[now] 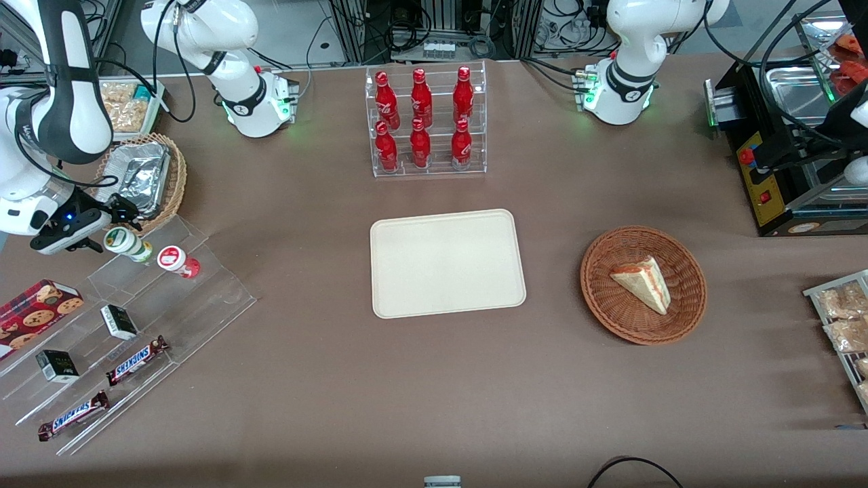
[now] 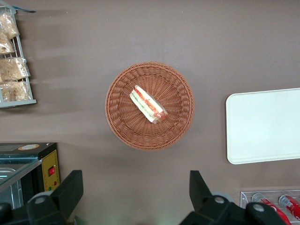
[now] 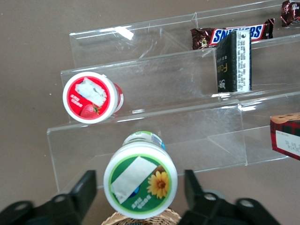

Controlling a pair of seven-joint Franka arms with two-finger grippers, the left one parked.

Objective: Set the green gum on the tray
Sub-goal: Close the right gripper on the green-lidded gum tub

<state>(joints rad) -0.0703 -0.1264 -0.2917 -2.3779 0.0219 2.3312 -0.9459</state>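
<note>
Our tool straddles the gum on the rack, fingers apart, gripping nothing; we close squarely on it before lifting toward the tray.

Six red bottles stand in a clear rack; a sandwich wedge lies in a wicker basket; two Snickers bars rest on acrylic steps.
</note>
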